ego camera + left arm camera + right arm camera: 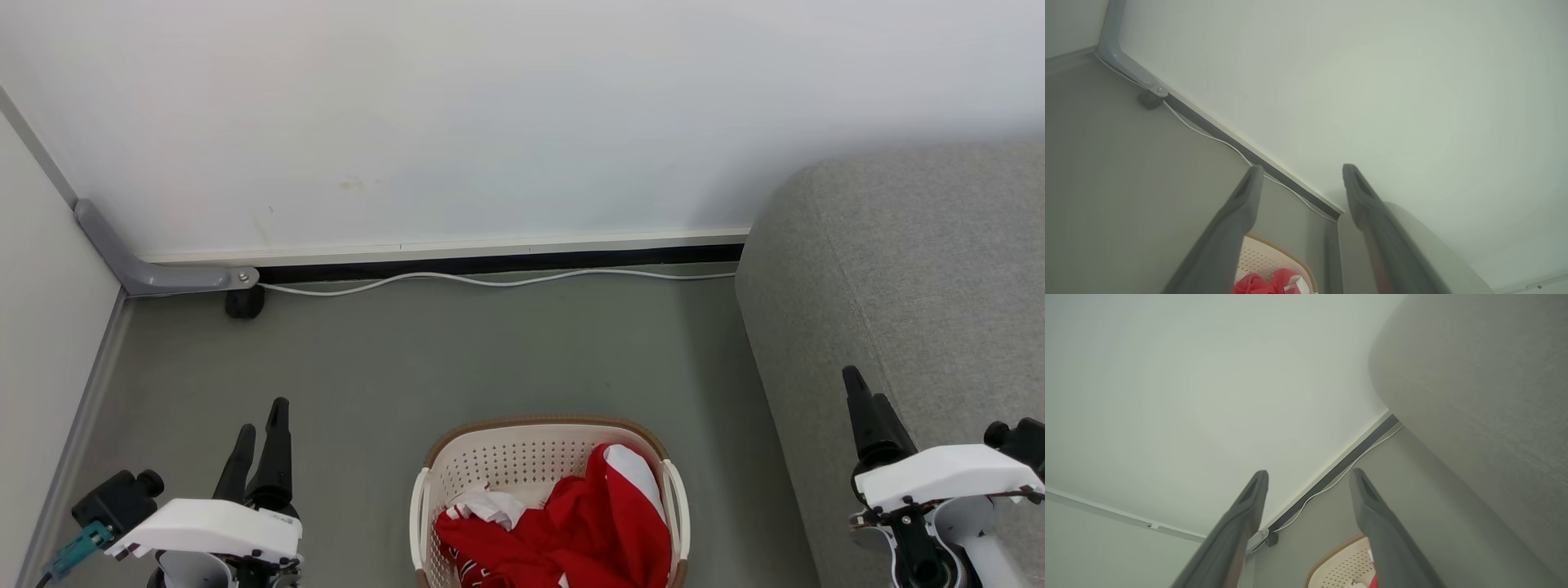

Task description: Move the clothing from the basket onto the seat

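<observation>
**Wall** point(490, 122): white, plain, with a dark skirting strip at its foot.

**Floor** point(490, 351): grey-green. It carried the basket and the seat.

**Seat** point(914, 269): grey upholstered sofa with rounded edges, on the robot's right, its far end toward the wall. No clothing lay on the part in sight.

**Basket** point(506, 461): cream perforated plastic with a brown rim. It stood on the floor between the two arms, near the seat's flank but apart from it.

**Clothing** point(588, 523): red fabric with white bands, heaped and tangled inside the basket, one fold raised against the wall nearest the seat. None of it had left the basket, so the task looked unstarted.

**Left claw** point(263, 416): fingers spread wide, holding nothing, above the floor left of the basket.

**Right claw** point(1309, 473): likewise wide and empty, poised over the seat's edge.

**Cable** point(490, 280): white, lying along the floor's far edge.

**Caster** point(243, 302): black, under a grey bracket in the floor's far left corner.

**Handling note:** the first reach probably suits the right claw. It should pinch the raised fold deeply, lift until the hem clears the rim so the basket is not dragged, then swing over the seat. The garments looked entangled, so a second might trail.
</observation>
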